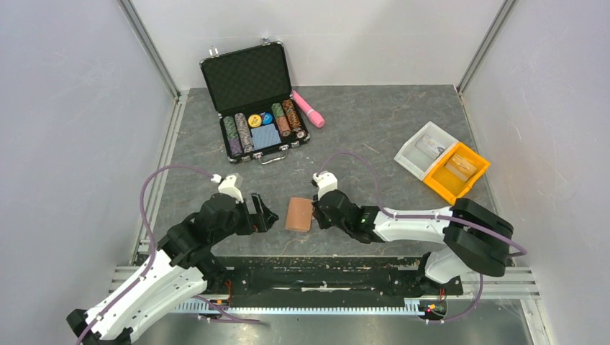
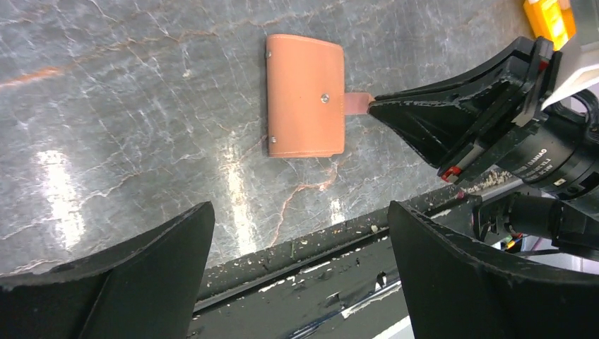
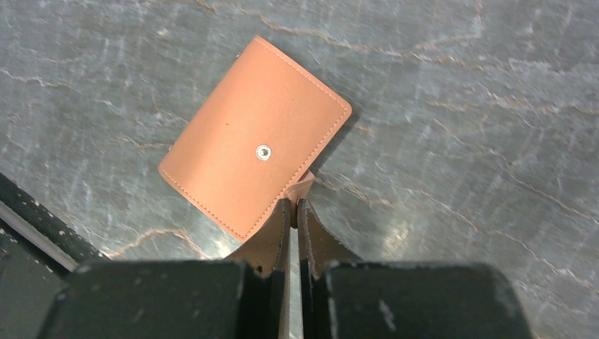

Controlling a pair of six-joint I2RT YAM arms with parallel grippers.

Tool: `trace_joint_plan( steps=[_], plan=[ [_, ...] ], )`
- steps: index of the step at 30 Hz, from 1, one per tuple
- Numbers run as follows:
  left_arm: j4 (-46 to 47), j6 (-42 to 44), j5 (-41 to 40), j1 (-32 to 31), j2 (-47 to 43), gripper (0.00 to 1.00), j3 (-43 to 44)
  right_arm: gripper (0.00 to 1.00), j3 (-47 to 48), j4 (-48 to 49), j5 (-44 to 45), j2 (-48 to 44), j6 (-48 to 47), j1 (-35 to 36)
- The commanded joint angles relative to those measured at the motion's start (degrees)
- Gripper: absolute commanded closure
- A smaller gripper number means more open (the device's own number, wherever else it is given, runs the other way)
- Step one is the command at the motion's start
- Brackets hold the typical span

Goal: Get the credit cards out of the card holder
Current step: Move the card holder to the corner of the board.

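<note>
On the grey marbled table [image 1: 374,129], the left gripper [image 1: 272,215] hovers with its fingers spread wide and empty. It is just beside the closed brown card holder [image 1: 298,214], which lies flat between the two arms. The right gripper [image 3: 292,206] is pinched tight on the holder's small closing tab [image 2: 357,102].

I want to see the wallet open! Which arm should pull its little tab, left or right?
Probably the right. The right gripper is shut on the tab of the wallet; the left gripper hangs open beside the wallet, touching nothing.
</note>
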Motion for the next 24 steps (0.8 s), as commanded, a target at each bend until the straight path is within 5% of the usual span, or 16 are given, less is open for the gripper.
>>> trace_joint_plan(
  steps=[1, 14, 16, 19, 24],
  plan=[
    [7.27, -2.96, 4.4, -0.01, 3.85, 0.02, -1.33, 1.0, -4.8, 3.34, -3.19, -5.17, -1.09, -1.44],
    [20.55, -2.79, 15.26, -0.01, 20.0, 0.05, -3.51, 0.95, -20.29, 5.18, -11.78, -20.87, -4.04, -11.11],
    [22.32, -3.06, 15.22, -0.01, 22.66, 0.07, -3.3, 0.87, -21.3, 4.66, -12.11, -22.82, -3.6, -12.12],
    [25.12, -3.27, 16.42, -0.01, 27.49, 0.09, -2.85, 0.62, -20.94, 3.14, -12.95, -25.41, -0.95, -13.24],
    [28.71, -3.4, 18.54, -0.01, 32.92, 0.15, -2.6, 0.62, -19.05, 5.3, -17.97, -29.19, 3.08, -13.28]
  ],
)
